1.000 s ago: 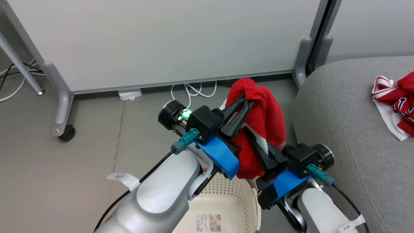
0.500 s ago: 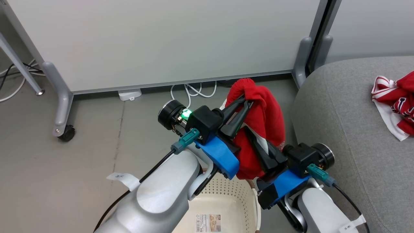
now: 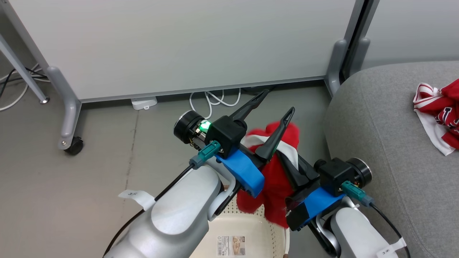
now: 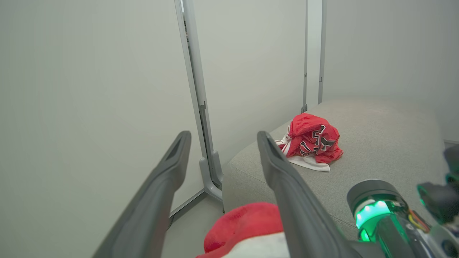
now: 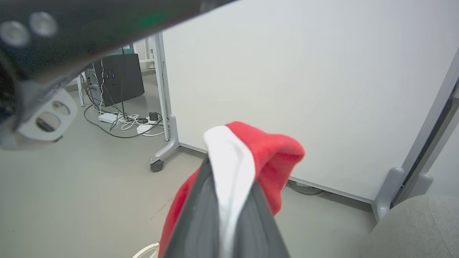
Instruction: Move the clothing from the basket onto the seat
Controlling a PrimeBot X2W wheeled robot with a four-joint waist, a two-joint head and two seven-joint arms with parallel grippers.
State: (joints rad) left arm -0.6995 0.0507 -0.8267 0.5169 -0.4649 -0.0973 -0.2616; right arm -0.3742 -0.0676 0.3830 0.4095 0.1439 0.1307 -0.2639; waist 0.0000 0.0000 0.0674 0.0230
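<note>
Left gripper (image 3: pixel 278 102): my left fingers are spread wide with nothing between them. In the left wrist view I see the far wall and the seat's edge through the gap, with the held garment just below the fingers.
Right gripper (image 3: pixel 287 163): fingers pressed together on a white-trimmed fold of the held garment (image 3: pixel 272 179). This pinch alone carries it.
Why held so: the grip is high on the cloth, so the bulk hangs free below the fingers, I think to lift it out of the basket without dragging.
Held garment, place: in the air between my two wrists and above the far right part of the basket (image 3: pixel 251 229). Its lower tail droops toward the basket's inside, and I cannot tell if it touches the rim.
Second garment (image 4: pixel 312 138): bunched on top of the seat (image 3: pixel 376 118), far right, well apart from my grippers.
Basket: near me on the floor. Its bare bottom shows a label, and I see no other cloth in the part I can see.
Stage, my judgement: one piece delivered, and this one is up and needs carrying right onto the seat.
Around: a white partition (image 3: pixel 179 46) stands on the far side, with a castor foot (image 3: pixel 73 147) to the left and loose cables (image 3: pixel 215 98) on the floor at its base.
In the way: the seat's rounded left edge rises just right of my right wrist, so the hanging tail may catch on it. My open left fingers sit close beside the cloth and could snag it.
</note>
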